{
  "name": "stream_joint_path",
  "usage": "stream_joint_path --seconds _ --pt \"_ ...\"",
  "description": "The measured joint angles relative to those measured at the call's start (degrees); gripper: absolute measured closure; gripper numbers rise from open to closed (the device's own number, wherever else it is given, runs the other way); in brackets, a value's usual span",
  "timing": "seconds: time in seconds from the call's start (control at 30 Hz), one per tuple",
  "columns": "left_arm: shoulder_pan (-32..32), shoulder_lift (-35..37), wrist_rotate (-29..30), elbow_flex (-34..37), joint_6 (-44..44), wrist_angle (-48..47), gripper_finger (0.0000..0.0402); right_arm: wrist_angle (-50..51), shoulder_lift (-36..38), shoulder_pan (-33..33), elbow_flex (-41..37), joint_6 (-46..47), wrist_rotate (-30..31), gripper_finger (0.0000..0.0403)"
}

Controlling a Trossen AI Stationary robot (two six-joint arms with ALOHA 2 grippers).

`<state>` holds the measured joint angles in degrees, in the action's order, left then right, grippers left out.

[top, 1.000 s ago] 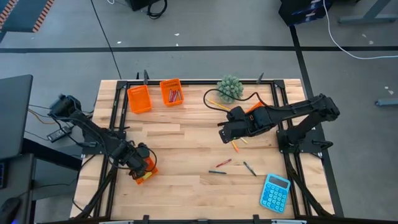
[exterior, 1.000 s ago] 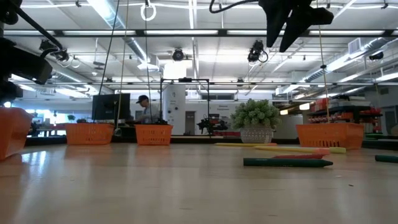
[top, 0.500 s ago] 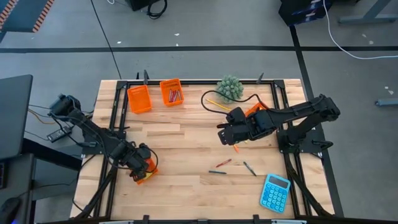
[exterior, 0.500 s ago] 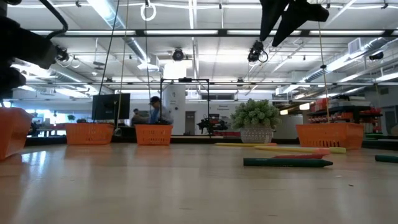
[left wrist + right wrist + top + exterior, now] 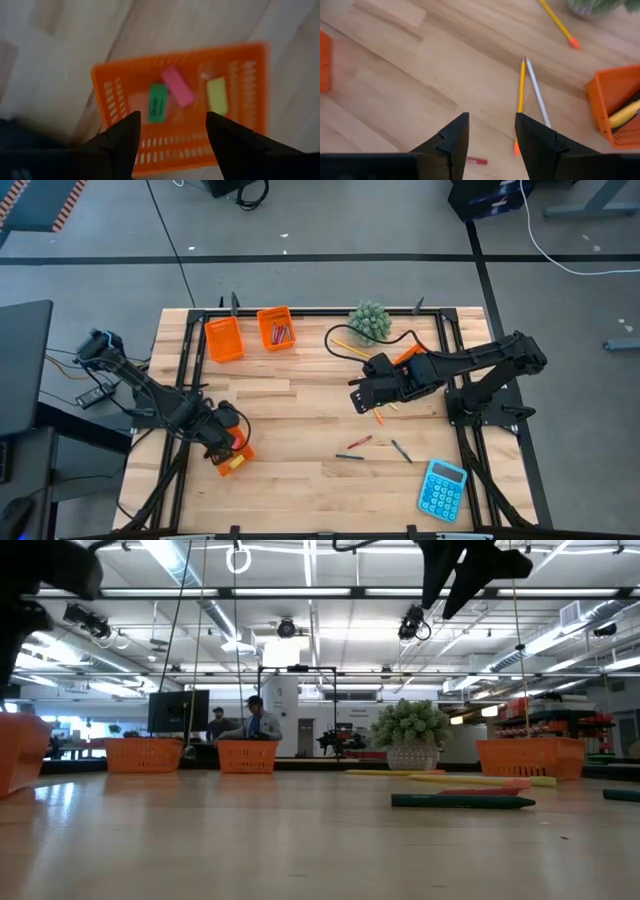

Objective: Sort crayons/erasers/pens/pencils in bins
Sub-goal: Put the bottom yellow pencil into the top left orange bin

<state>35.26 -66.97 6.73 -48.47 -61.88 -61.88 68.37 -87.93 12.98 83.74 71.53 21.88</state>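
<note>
Overhead: a wooden worktop (image 5: pixel 300 480) carries four orange bins and loose sticks.
Left hand (image 5: pixel 170 131): hovers released, fingers apart, right above the front-left bin (image 5: pixel 250 55), holding nothing.
Erasers: a green eraser (image 5: pixel 157 102), a pink eraser (image 5: pixel 176 86) and a yellow eraser (image 5: pixel 216 95) lie side by side on that bin's floor.
Right hand (image 5: pixel 491 131): hangs above the middle of the worktop, fingers spread and empty.
Pencils: a yellow pencil (image 5: pixel 520 97) and a whitish pencil (image 5: pixel 537 92) lie on the wood with tips nearly touching; another orange-tipped pencil (image 5: pixel 557 23) lies near the potted plant (image 5: pixel 370 322).
Right bin (image 5: pixel 612 100): holds a yellow stick.
Back bins: an empty-looking bin (image 5: pixel 224 339) sits beside a bin of red crayons (image 5: pixel 276 329).
Front: a red crayon (image 5: pixel 359 442), a dark stick (image 5: pixel 349 456) and another (image 5: pixel 401 450) lie near the blue calculator (image 5: pixel 442 490).
</note>
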Motion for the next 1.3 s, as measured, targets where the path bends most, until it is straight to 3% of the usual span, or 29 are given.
stream_joint_path --seconds 0.1,0.27,0.37,0.6,0.83,1.07,1.3 --pt "-0.76 0.87 3.58 -2.22 0.04 -0.23 0.0177 -0.72 -0.29 -1.4 -2.19 -0.94 -3.81 0.0237" --pt "-3.35 1.1 11.04 -4.52 0.19 2.02 0.0189 -10.38 -0.54 -3.36 -11.49 -1.37 -12.28 0.0237" --pt "-5.69 1.08 11.71 -5.87 0.86 4.78 0.0195 -17.49 -0.56 -3.49 -18.02 -1.44 -14.07 0.0237" --pt "-9.56 1.08 13.15 -10.06 2.37 15.78 0.021 -18.78 -0.58 -3.47 -27.32 3.32 -17.53 0.0237" --pt "-12.32 1.08 15.12 -11.74 6.25 25.48 0.0224 -20.41 -0.56 -3.43 -29.7 2.62 -20.52 0.0238" --pt "-14.58 1.08 15.1 -11.74 7.06 26.39 0.0228 -20.4 -0.89 -3.44 -29.74 1.81 -17.0 0.0253" --pt "-15.97 1.06 15.13 -11.74 7.12 29.23 0.0229 -22.44 -5.42 -3.41 -29.77 -0.89 -18.95 0.0261"
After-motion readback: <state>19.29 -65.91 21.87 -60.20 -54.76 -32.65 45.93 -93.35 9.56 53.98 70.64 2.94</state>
